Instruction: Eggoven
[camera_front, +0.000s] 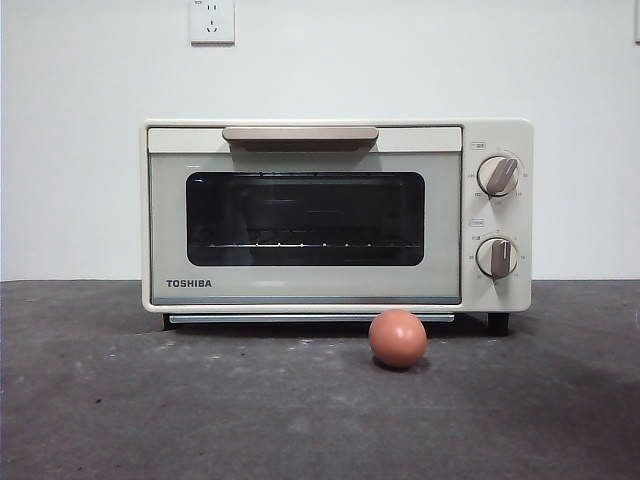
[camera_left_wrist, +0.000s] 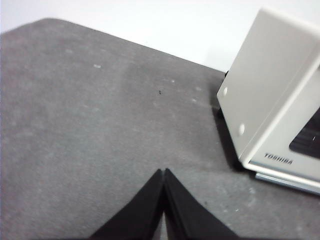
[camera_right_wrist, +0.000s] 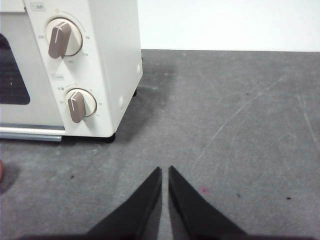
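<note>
A cream TOSHIBA toaster oven (camera_front: 305, 215) stands on the dark table with its door shut, tan handle (camera_front: 300, 134) along the top and two knobs (camera_front: 497, 175) on the right. A reddish-brown egg (camera_front: 397, 337) lies on the table just in front of the oven, right of centre. My left gripper (camera_left_wrist: 164, 172) is shut and empty above bare table off the oven's left side (camera_left_wrist: 265, 95). My right gripper (camera_right_wrist: 165, 171) is shut and empty off the oven's right side (camera_right_wrist: 75, 65). A sliver of the egg (camera_right_wrist: 1, 171) shows at the right wrist view's edge.
A grey felt-like table (camera_front: 150, 400) runs to a white wall with a power socket (camera_front: 211, 20) above the oven. Neither arm shows in the front view.
</note>
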